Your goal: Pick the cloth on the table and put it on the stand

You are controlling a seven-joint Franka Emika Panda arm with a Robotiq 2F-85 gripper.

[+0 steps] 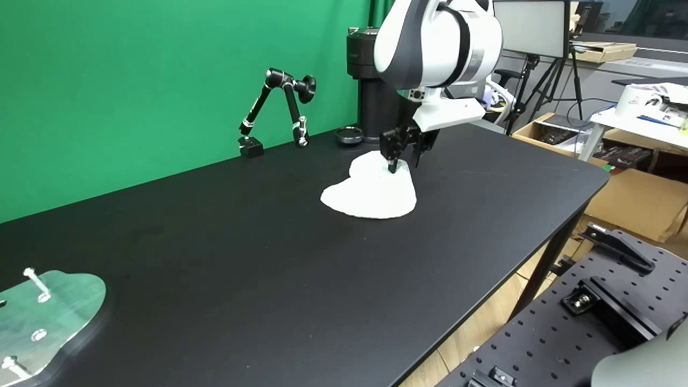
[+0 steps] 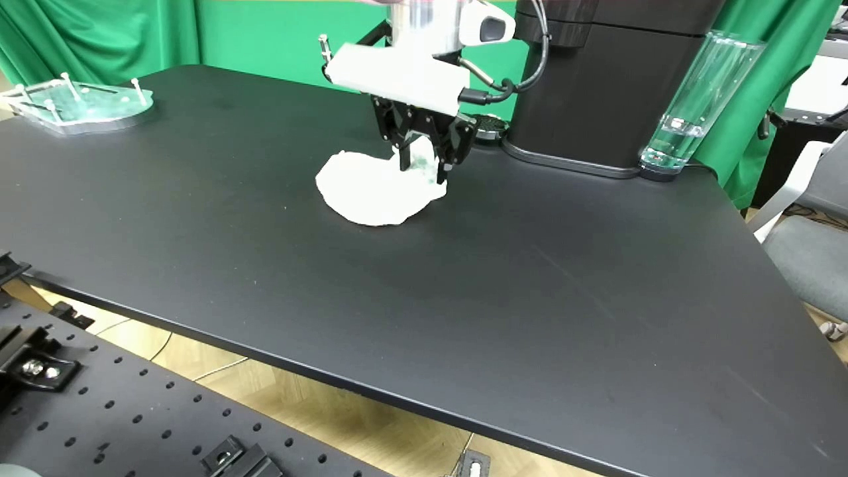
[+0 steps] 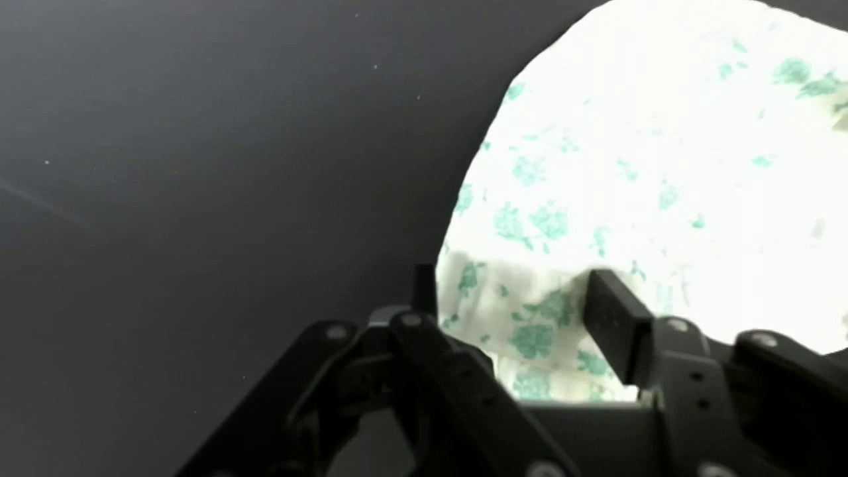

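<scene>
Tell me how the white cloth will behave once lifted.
The cloth is probably floppy: it creases within the open gripper in the wrist view. It's likely light, as its edges look thin. With the gripper over one end, the rest would probably droop.

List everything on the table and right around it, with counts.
table: one, black, centre
cloth: one, white with green print, on table
stand: one, black, table's back edge
pegged plate: one, pale green, on table
machine: one, black, table's back edge
container: one, clear, beside machine
dish: one, dark, beside machine
curtain: count unclear, green, behind table
chair: at least one, grey, beyond table
boxes: several, brown, beside table
board: one, grey, beside table
arm: one, white and grey, above table
tool: one, black, at cloth's edge
</scene>
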